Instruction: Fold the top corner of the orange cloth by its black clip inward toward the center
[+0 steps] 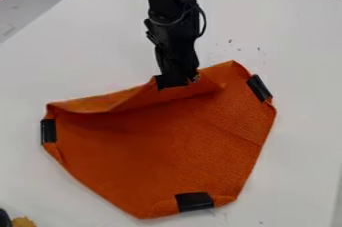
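Clenched, as far as can be judged, on the far edge of the orange cloth (167, 156), the pincer (178, 81) is seen just above the middle of the view. Cloth is drawn up around its tip and contact is plain, though the exact hold is partly hidden by the dark gripper body. The arm (172, 21) is hung down from the top edge.

At the lower left corner, part of a dark rounded object (4, 218) is cut off by the view's edge, with a yellow-brown piece (23, 222) just beside it. Further up, a black strip (48, 131) is fixed at the cloth's left corner. From there the far edge is raised and turned over in a long flap (100, 103), below which a shaded hollow is formed. The cloth is spread across the middle of the white counter (60, 61), its near part laid mostly flat. A second black strip (194, 201) is fixed on the near edge, and a third black strip (259, 88) at the right corner, beyond a shallow crease.

Handling of the cloth is judged to be only partly done: the far side has been lifted and folded somewhat, while the left, near and right edges are left resting on the counter.
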